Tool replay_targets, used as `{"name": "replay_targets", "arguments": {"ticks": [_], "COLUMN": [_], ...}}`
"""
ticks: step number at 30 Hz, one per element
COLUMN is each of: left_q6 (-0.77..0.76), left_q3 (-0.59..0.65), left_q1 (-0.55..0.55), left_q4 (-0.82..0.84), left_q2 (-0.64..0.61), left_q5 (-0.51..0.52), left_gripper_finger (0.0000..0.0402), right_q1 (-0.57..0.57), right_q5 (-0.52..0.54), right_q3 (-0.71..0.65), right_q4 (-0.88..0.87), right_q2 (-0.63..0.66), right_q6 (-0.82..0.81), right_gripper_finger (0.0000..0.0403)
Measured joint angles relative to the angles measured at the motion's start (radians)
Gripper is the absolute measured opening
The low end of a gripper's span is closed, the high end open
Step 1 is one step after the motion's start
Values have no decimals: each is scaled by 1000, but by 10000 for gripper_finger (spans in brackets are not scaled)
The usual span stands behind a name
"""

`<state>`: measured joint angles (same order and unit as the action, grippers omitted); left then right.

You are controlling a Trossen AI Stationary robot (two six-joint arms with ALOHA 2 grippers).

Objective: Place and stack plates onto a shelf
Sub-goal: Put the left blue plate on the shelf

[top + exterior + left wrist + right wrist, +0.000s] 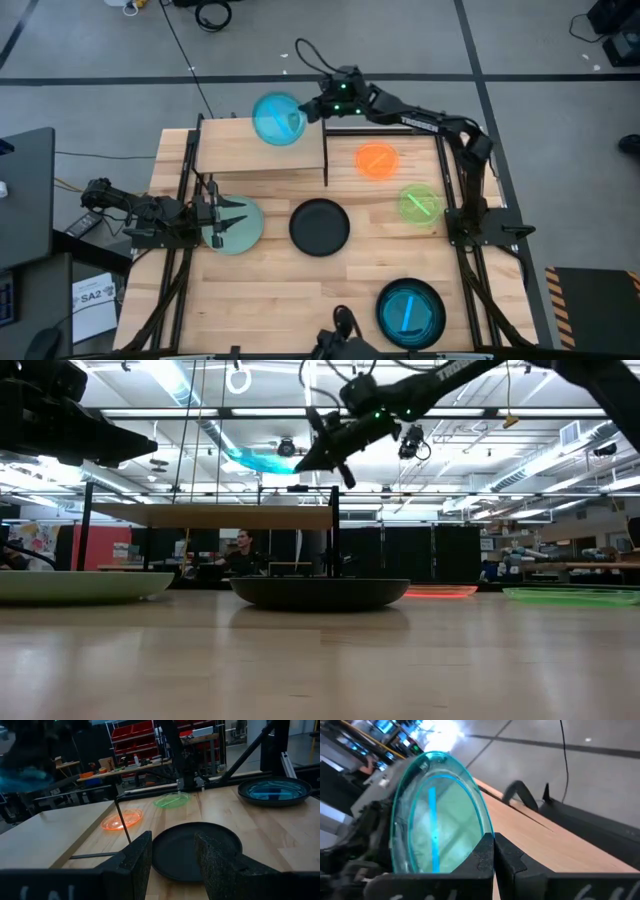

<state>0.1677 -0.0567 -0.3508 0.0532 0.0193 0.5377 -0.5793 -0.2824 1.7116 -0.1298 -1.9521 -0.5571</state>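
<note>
Above shelf (262,150): blue plate (277,119) pinched in right gripper (309,111); seemingly tilted.

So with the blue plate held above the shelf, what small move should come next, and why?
Probably lower it: the right tool is shut on the blue plate, which hangs clear above the shelf in the low view. The left tool waits, open, over the mint plate.

"SA2" is printed on a white paper sheet (96,297) lying off the table's near left corner; "TROSSEN" can be read on the right arm.
</note>
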Motion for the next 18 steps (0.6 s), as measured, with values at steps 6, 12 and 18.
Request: {"name": "replay_targets", "arguments": {"ticks": [6, 12, 18], "left_q6": [0, 0, 0], "left_q3": [0, 0, 0], "left_q1": [0, 0, 0], "left_q4": [0, 0, 0], "left_q2": [0, 0, 0], "left_q5": [0, 1, 0], "left_gripper_finger": [155, 155, 155], "right_q1": [1, 0, -1], "right_q5": [-10, -13, 8], "right_q3": [3, 4, 4], "right_q4": [-5, -100, -156], "right_q2": [-60, -52, -50], "right_q6": [2, 59, 80], "right_gripper_finger": [5, 5, 5]}}
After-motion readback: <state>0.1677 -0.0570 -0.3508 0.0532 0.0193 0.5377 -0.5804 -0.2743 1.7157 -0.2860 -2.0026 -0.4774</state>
